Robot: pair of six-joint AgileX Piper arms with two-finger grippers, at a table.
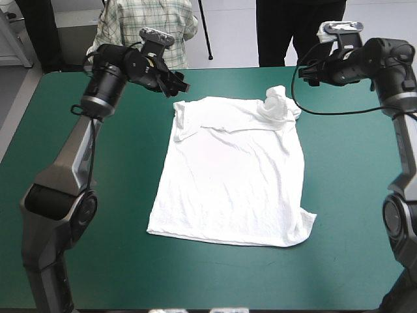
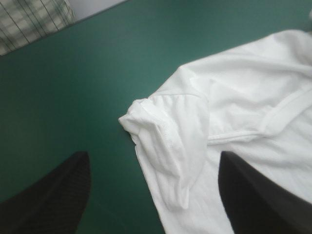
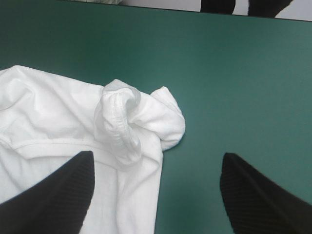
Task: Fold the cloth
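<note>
T-shirt (image 1: 228,176): spread flat, middle of bench (image 1: 345,195), collar toward far edge. Left claw (image 2: 153,156) released, hovering over tucked sleeve (image 2: 165,146). Right claw (image 3: 157,155) released, over bunched sleeve (image 3: 139,124). Judgement: flatten both sleeves first, then pinch the shoulder corners evenly, both sides together. No containers in view.

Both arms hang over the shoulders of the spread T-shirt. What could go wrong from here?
The T-shirt's bunched sleeve lies just ahead of the right gripper. Its open jaws may pinch only that wad, skewing the fold. The curled sleeve lies well below the left gripper's open jaws, so a grasp might catch a single layer.
</note>
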